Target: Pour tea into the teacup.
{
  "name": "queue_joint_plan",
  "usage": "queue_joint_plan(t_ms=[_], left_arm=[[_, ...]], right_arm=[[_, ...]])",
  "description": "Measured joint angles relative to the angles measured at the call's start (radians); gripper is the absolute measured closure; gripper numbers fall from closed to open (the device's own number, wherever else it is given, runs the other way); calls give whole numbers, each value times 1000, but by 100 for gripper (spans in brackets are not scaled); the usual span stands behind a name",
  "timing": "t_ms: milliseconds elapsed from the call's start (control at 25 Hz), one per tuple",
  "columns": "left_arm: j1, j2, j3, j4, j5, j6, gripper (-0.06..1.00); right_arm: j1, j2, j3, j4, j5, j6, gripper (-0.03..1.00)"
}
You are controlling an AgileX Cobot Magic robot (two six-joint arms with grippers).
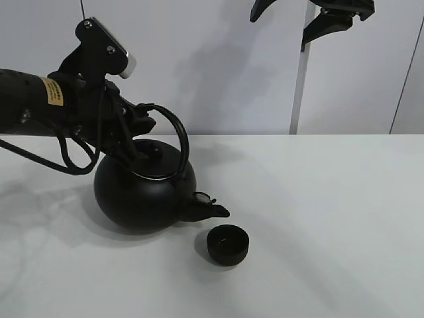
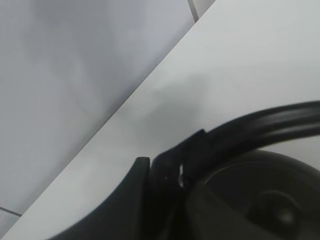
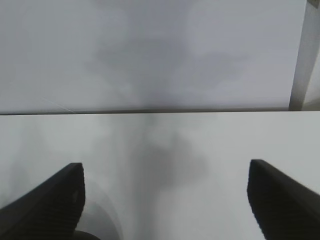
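Black left gripper: pressed together on the arched handle of the kettle. The spout points toward the teacup, which stands on the white table just beside the spout tip, right of the kettle. Right gripper: raised, fingers spread, holding nothing.

matt black kettle, seemingly metal, with a smooth, faintly shiny handle; teacup black, glossy dark inside; worktop smooth, matt white; right tool fitted with smooth, matt black fingers, plastic or rubber by their look.
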Motion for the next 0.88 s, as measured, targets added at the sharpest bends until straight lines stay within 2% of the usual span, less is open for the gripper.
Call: queue_joint_plan(t_ms=[880], left_arm=[[0, 0, 0, -1, 9, 35, 85]], right_arm=[[0, 0, 0, 0, 0, 0, 36]])
